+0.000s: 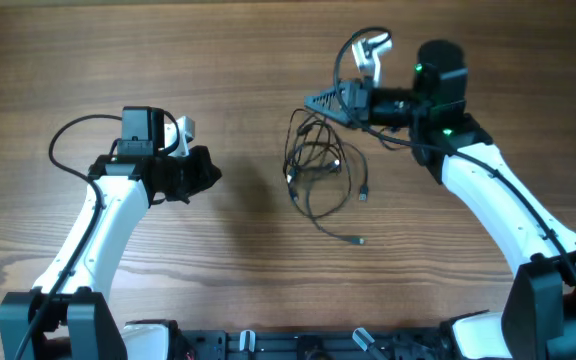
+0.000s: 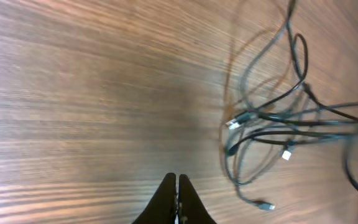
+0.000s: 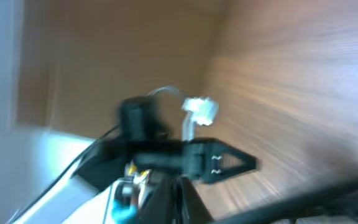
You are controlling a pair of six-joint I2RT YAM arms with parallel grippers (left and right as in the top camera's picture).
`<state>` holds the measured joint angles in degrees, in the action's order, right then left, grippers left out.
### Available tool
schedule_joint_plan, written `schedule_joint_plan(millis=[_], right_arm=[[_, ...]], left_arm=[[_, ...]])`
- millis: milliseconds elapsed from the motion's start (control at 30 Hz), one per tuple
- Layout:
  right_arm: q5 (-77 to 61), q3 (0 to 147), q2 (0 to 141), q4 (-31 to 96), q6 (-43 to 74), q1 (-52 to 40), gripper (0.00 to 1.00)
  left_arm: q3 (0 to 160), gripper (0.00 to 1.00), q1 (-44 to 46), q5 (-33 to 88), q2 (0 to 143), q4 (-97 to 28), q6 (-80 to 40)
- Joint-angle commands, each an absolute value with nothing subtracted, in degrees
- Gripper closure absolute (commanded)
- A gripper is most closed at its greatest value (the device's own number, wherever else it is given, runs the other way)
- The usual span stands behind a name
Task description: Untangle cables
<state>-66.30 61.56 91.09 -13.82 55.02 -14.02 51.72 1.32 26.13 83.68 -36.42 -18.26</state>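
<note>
Black cables (image 1: 317,167) loosely bunched just beside right claw (image 1: 313,101)

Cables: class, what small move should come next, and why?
Probably open the left claw and bring it to the cables: it is shut and apart from them, while they lie bunched beside the right claw.

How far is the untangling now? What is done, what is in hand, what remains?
Nothing looks done: the cables lie in one crossed bunch. In hand: the right gripper is at the bunch's far edge, but its own view is too blurred to confirm a grip. The left gripper is shut, empty, beside the bunch. Remaining: separating every cord.
</note>
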Motion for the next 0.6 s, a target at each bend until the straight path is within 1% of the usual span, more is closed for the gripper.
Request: schedule_joint_plan(millis=[0, 67, 200, 233, 267, 300, 333, 367, 400, 433, 567], right_arm=[[-77.2, 62.2, 91.0, -17.1, 59.6, -13.8, 0.92], [-77.2, 62.2, 91.0, -15.9, 59.2, -13.8, 0.92], [-77.1, 62.1, 91.0, -12.6, 58.3, -14.0, 0.92], [-77.8, 62.1, 91.0, -12.7, 58.3, -14.0, 0.92], [-79.0, 62.1, 91.0, -13.4, 58.6, -14.0, 0.92], [-80.9, 62.2, 91.0, -15.0, 59.0, -14.0, 0.92], [-83.2, 62.1, 91.0, -17.4, 59.8, -14.0, 0.92], [-85.4, 62.2, 91.0, -20.0, 60.6, -14.0, 0.92], [-87.6, 62.2, 91.0, -23.2, 62.0, -14.0, 0.92], [-89.7, 62.2, 91.0, -26.9, 63.8, -14.0, 0.92], [-92.5, 62.2, 91.0, -40.6, 71.4, -14.0, 0.9]], left_arm=[[51.8, 0.96, 1.1, 23.5, 82.8, -36.3, -17.0], [51.8, 0.96, 1.1, 25.1, 82.8, -36.3, -17.0], [51.8, 0.96, 1.1, 33.3, 82.8, -35.7, -16.9], [51.8, 0.93, 1.2, 35.4, 82.8, -35.2, -16.9], [51.8, 0.84, 1.3, 37.3, 82.8, -34.6, -16.9], [51.8, 0.73, 1.6, 38.9, 82.8, -34.0, -16.9], [51.8, 0.65, 1.9, 40.0, 82.8, -33.3, -16.9], [51.8, 0.6, 2.3, 40.6, 82.8, -32.6, -16.9], [51.9, 0.57, 2.8, 40.8, 82.8, -32.1, -16.9], [51.8, 0.57, 3.3, 40.7, 82.8, -31.6, -16.9], [51.8, 0.57, 5.6, 40.7, 82.8, -30.1, -16.9]])
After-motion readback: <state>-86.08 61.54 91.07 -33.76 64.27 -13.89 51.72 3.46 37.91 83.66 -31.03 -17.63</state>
